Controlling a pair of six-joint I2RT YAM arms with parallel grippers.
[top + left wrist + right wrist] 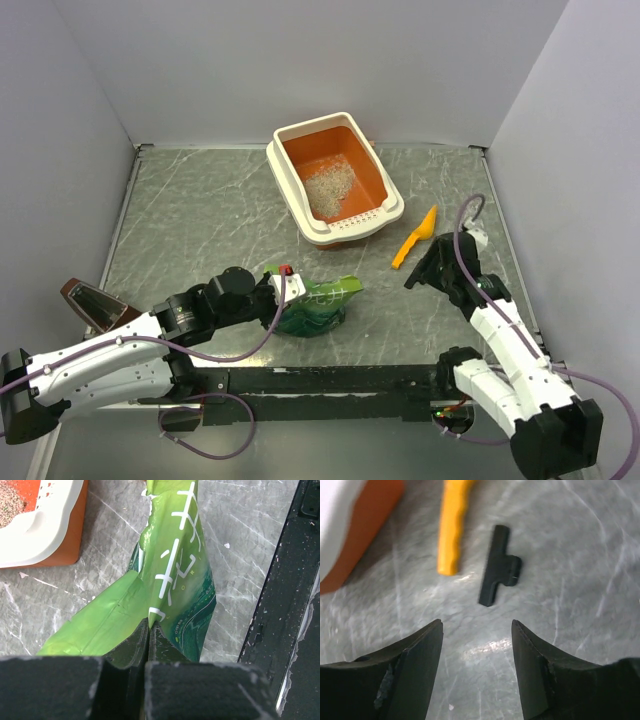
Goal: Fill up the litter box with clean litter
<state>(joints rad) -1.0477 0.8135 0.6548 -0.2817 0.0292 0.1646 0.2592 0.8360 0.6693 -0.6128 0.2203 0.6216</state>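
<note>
The litter box point(298, 210), orange inside with a cream rim, stands at the back centre. A small pile of pale clean litter point(330, 187) lies inside it. The box corner point(40, 535) and some litter point(9, 500) show in the left wrist view. My left gripper point(284, 292) is shut on a fold of the green bag point(318, 303), which rests on the table; the pinch point(149, 627) holds the bag point(175, 565). My right gripper point(414, 279) is open and empty, hovering low over the table point(477, 625), just short of the scoop.
An orange-yellow scoop point(415, 238) lies right of the box; its handle point(452, 530) lies beside a small black clip point(499, 566). A black rail point(330, 380) runs along the near edge. A dark brown piece point(95, 302) sits at the left.
</note>
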